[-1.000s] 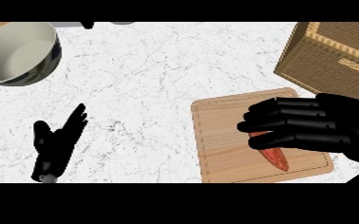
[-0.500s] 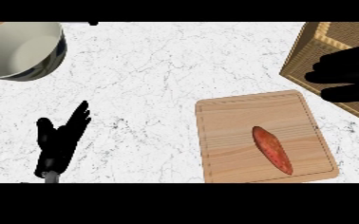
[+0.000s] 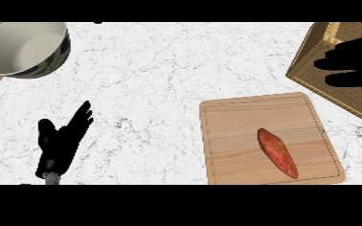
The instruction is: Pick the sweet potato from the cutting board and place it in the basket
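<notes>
The orange-red sweet potato lies at a slant on the wooden cutting board at the lower right, with nothing touching it. My right hand shows as a dark shape at the right edge, over the woven basket, well above and to the right of the board; part of it is cut off by the edge. My left hand rests open on the marble counter at the lower left, fingers pointing up and right, far from the board.
A large cream bowl with a dark outer wall stands at the upper left corner. The white marble counter stretches between the bowl, the board and the basket.
My right hand, which hovered over the sweet potato a second ago, has moved up and right to the basket. The sweet potato stayed on the board. The view shifted slightly.
</notes>
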### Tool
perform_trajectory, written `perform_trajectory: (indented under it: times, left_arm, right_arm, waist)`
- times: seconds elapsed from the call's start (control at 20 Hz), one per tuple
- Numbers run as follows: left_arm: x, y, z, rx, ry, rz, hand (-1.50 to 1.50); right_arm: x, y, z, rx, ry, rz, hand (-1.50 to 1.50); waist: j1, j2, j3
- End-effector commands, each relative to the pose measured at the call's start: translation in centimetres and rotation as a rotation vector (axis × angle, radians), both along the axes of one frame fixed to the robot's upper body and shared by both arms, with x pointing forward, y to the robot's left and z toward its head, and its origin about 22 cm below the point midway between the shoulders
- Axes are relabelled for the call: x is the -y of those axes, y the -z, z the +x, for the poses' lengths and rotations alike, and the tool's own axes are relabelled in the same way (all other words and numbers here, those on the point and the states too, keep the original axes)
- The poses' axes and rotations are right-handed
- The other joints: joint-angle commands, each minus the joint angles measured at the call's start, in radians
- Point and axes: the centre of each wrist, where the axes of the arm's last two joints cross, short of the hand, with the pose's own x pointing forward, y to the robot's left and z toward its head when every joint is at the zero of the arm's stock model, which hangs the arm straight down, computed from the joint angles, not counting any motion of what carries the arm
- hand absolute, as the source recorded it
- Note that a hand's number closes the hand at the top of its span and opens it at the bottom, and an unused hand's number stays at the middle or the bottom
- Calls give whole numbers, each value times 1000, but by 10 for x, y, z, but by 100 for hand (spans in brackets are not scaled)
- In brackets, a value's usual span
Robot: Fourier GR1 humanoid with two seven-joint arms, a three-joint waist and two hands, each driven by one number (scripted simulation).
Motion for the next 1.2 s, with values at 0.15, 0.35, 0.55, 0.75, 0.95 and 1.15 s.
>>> perform_trajectory:
  times: [0.15,0.35,0.55,0.75,0.95,1.15]
  left_arm:
    - [-2,31,-25,-147,-39,2,0]
    - [-7,21,-20,-169,-37,16,0]
    - [-2,23,-15,-149,-43,1,0]
    - [1,31,-30,-164,-28,11,0]
    - [-5,21,-28,-170,-51,5,0]
    - [-10,35,-33,-168,-40,12,0]
  right_arm:
    - [3,22,15,-147,-104,-36,-150]
    - [-6,57,18,-174,-132,-10,-150]
    - [-7,76,21,-177,-142,16,-150]
    - [-14,109,24,-171,-145,-2,-150]
    - [-11,142,16,-126,-141,-42,-150]
    - [-2,167,18,-133,-145,-78,-150]
  waist:
    - [-1,7,-8]
    - [-9,5,-6]
    - [-22,1,-8]
    - [-11,2,-8]
    - [-21,-1,-7]
    - [-21,1,-8]
